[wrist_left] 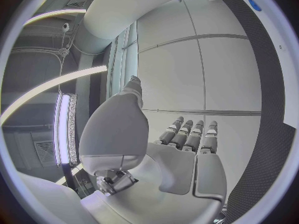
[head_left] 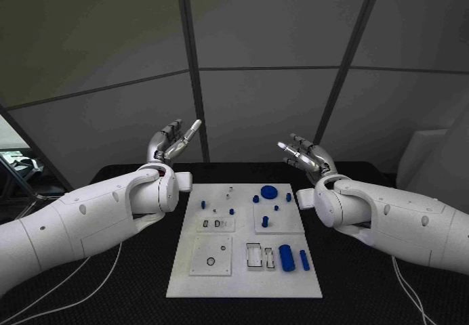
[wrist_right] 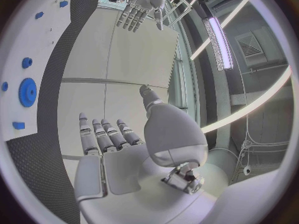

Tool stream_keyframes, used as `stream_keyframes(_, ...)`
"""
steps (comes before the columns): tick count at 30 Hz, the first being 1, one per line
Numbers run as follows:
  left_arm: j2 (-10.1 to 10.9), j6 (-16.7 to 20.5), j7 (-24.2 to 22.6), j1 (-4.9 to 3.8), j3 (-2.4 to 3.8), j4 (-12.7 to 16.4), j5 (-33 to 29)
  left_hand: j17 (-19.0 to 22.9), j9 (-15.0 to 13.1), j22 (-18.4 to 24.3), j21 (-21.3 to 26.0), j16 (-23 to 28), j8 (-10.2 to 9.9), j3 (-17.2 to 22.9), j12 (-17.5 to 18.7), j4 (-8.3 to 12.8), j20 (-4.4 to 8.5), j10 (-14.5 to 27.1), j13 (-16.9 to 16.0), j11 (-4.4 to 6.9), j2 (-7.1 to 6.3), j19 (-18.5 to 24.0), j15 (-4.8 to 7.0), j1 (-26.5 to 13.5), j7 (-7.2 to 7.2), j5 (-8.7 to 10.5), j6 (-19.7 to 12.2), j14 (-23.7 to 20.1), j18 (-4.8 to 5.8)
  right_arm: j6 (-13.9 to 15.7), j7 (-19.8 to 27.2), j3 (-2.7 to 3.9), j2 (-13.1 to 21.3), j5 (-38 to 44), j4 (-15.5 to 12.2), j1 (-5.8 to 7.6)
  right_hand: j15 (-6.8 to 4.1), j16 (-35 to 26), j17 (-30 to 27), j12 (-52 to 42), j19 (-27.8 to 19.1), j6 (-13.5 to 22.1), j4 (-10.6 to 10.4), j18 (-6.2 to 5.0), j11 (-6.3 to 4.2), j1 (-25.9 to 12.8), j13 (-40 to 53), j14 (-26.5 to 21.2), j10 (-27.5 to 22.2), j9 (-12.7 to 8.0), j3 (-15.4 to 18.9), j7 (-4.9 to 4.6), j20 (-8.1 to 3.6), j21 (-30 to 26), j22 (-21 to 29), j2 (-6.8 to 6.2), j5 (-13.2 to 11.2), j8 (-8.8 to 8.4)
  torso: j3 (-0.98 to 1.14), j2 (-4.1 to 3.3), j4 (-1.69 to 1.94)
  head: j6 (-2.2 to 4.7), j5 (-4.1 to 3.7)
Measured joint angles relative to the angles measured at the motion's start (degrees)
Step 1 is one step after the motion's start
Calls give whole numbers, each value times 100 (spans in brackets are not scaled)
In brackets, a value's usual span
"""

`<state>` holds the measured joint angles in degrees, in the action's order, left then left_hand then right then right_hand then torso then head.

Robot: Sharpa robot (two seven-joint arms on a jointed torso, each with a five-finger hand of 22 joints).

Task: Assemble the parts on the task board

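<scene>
Nearest the lens, low in the frame, sits the front edge of the white task board on the black tabletop. Blue parts lie across it: a long cylinder with a thinner pin just beside it at lower right, and a round gear near the far edge among smaller pieces. Both arms are raised on either side of the board. The left robot hand stands in the upper left of centre, fingers spread and holding nothing; the right robot hand mirrors it, equally spread and bare. Assembly looks not yet begun. Next, I'd judge, one hand must come down over a loose part and grasp it.
</scene>
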<state>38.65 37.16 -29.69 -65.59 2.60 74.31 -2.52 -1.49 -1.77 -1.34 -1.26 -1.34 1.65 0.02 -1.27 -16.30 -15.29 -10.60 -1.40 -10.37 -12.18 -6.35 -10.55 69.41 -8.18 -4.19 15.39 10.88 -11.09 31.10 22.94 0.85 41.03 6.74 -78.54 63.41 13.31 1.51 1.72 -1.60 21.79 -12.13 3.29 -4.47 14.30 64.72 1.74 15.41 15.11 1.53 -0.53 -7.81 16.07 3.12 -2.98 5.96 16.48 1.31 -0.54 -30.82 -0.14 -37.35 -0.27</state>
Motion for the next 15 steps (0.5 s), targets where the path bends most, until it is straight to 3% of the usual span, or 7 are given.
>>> stream_keyframes(5, -34, -186, -55, -25, 10, -92, -49, -20, -23, -30, -45, -3, 22, 71, 0, -71, -95, -102, -18, -97, 35, -96, -57, 351, -5, 0, 151, 140, 1, -547, -242, 15, -75, 318, 230, 66, 29, 116, 51, -89, 385, -402, 163, -90, 30, 344, 48, 581, 528, 46, -25, -26, 30, 160, -74, 1, 0, 82, -1, 1, -1, -1, 0)
stream_keyframes(9, -35, -275, -80, -24, 10, -97, -75, -58, -42, -78, -136, -86, 46, 144, -51, -89, -142, -337, -42, -165, 130, -272, -123, 446, -12, 0, 323, 471, 1, -879, -388, 19, -103, 514, 322, 94, -26, 288, 117, -267, 927, -1176, 327, -179, -9, 654, 118, 1586, 1534, 121, -74, -80, 41, 388, -175, -7, -52, 225, -1, 2, -1, -1, -1)
stream_keyframes(10, -12, -303, -84, -24, 8, -97, -78, -89, -57, -117, -213, -153, 84, 224, -94, -80, -146, -528, -64, -237, 196, -438, -183, 509, -19, 0, 462, 729, 0, -903, -402, 18, -113, 668, 382, 101, -54, 337, 134, -322, 1072, -1439, 365, -263, -34, 729, 134, 1871, 1824, 143, -98, -99, 43, 453, -198, -5, -52, 273, -1, 2, -2, -2, -1)
stream_keyframes(11, 30, -329, -94, -24, 7, -93, -78, -132, -81, -195, -360, -253, 132, 333, -148, -67, -152, -823, -88, -339, 299, -762, -262, 587, -33, 8, 681, 1134, 1, -906, -411, 15, -114, 870, 467, 118, -90, 384, 143, -373, 1216, -1736, 418, -269, -67, 809, 146, 2162, 2124, 167, -117, -123, 44, 521, -223, -8, -68, 323, -1, -2, -1, -21, -1)
stream_keyframes(13, 162, -354, -125, -24, 7, -94, -82, -236, -138, -431, -803, -518, 246, 524, -295, -41, -138, -1529, -154, -426, 494, -1761, -274, 728, -68, 45, 1204, 2084, 6, -892, -431, 17, -62, 1379, 609, 185, -152, 438, 158, -430, 1436, -2209, 484, -357, -118, 913, 157, 2594, 2559, 190, -168, -173, 41, 626, -256, -11, -85, 396, 2, -16, -1, -33, 5)
stream_keyframes(14, 207, -356, -142, -24, 7, -92, -84, -282, -164, -545, -1034, -647, 299, 591, -371, -28, -137, -1917, -184, -425, 580, -2252, -252, 774, -88, 45, 1467, 2530, 388, -883, -440, 21, -42, 1590, 637, 212, -181, 461, 164, -438, 1538, -2419, 524, -358, -145, 956, 159, 2784, 2746, 199, -190, -203, 41, 679, -270, -1, -85, 420, 5, -30, -1, -35, 9)
stream_keyframes(15, 246, -355, -164, -24, 7, -76, -86, -312, -188, -616, -1192, -754, 357, 638, -458, -7, -136, -2349, -218, -408, 631, -2560, -216, 825, -115, 45, 1722, 2884, 442, -871, -453, 26, -27, 1867, 656, 243, -215, 481, 165, -444, 1642, -2636, 568, -367, -175, 1001, 159, 2983, 2941, 207, -211, -237, 38, 734, -286, -3, -85, 443, 6, -42, -1, -35, 10)
